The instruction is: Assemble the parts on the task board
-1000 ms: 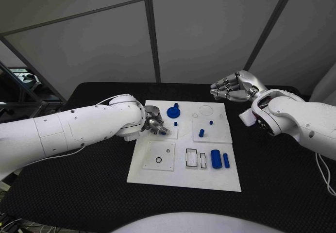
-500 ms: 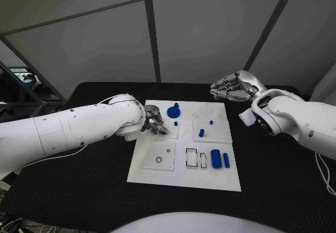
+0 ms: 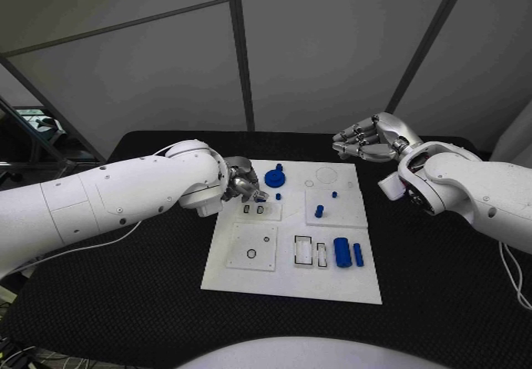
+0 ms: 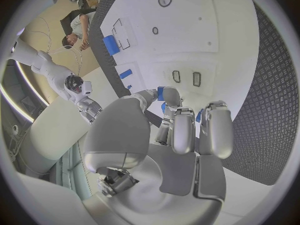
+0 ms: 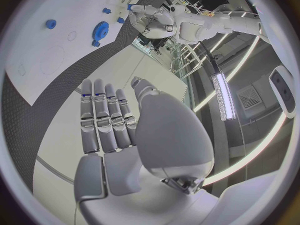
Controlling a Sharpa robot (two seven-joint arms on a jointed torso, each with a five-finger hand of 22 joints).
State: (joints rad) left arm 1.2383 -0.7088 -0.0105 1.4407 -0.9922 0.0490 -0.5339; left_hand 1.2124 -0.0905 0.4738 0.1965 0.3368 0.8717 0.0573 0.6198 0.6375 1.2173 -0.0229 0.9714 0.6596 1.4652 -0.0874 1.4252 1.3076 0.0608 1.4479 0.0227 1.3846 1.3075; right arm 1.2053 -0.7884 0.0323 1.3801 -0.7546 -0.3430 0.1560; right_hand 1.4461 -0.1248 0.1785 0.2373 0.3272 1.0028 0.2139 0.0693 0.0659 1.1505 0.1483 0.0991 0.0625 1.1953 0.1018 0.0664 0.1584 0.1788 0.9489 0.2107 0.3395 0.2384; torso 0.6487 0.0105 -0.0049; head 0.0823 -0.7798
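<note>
Standing on the black bench (image 3: 133, 284): white task board (image 3: 294, 288) carrying small blue parts (image 3: 341, 251), with a blue gear (image 3: 275, 180) at its far left. Left hand (image 3: 244, 187) pinches a small blue piece (image 4: 161, 93) above the board. Right hand (image 3: 377, 138) hovers beyond, curled, holding nothing. Parts look light, rigid, smooth; take hold at their sides.

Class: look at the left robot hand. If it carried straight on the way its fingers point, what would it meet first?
Probably the white task board itself: the left robot hand points its fingers at the bare patch around two small oval slots. Depth is unclear, so that is my best reading.
</note>
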